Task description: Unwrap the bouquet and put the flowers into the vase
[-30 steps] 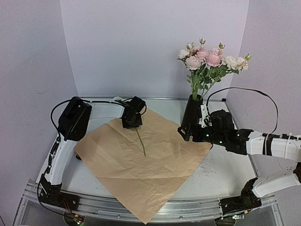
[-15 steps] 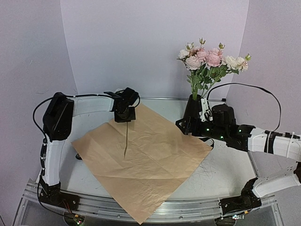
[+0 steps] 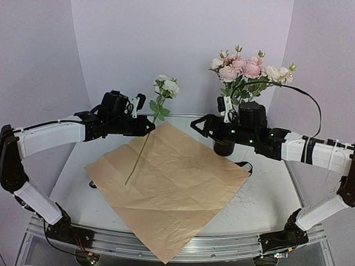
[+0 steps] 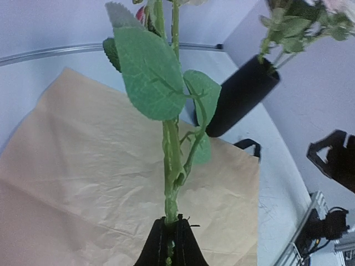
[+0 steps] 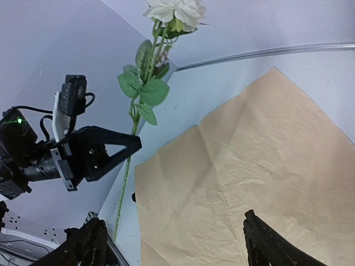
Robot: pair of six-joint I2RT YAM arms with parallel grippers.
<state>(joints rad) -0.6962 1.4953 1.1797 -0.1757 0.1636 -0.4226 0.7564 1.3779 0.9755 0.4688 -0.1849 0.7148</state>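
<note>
No wrapped bouquet is in view; its tan paper (image 3: pixel 172 183) lies flat on the table. My left gripper (image 3: pixel 150 126) is shut on the green stem (image 4: pixel 171 149) of a white flower (image 3: pixel 166 85), held tilted above the paper's far edge with the bloom (image 5: pixel 175 10) up. The stem's lower end hangs over the paper. The black vase (image 3: pixel 224 147) stands at the back right with pink and white flowers (image 3: pixel 247 67) in it, partly hidden by my right arm. My right gripper (image 3: pixel 198 126) is open and empty, left of the vase, facing the held flower.
A black ribbon loop (image 3: pixel 244 164) lies by the paper's right corner near the vase. White walls close the back and sides. The metal table rim (image 3: pixel 233 244) runs along the near edge. The left gripper (image 5: pixel 105 149) shows in the right wrist view.
My left arm lifted the single flower off the paper and swung it upright. My right gripper rose from beside the vase base and turned toward the flower, its jaws narrowing a little.
</note>
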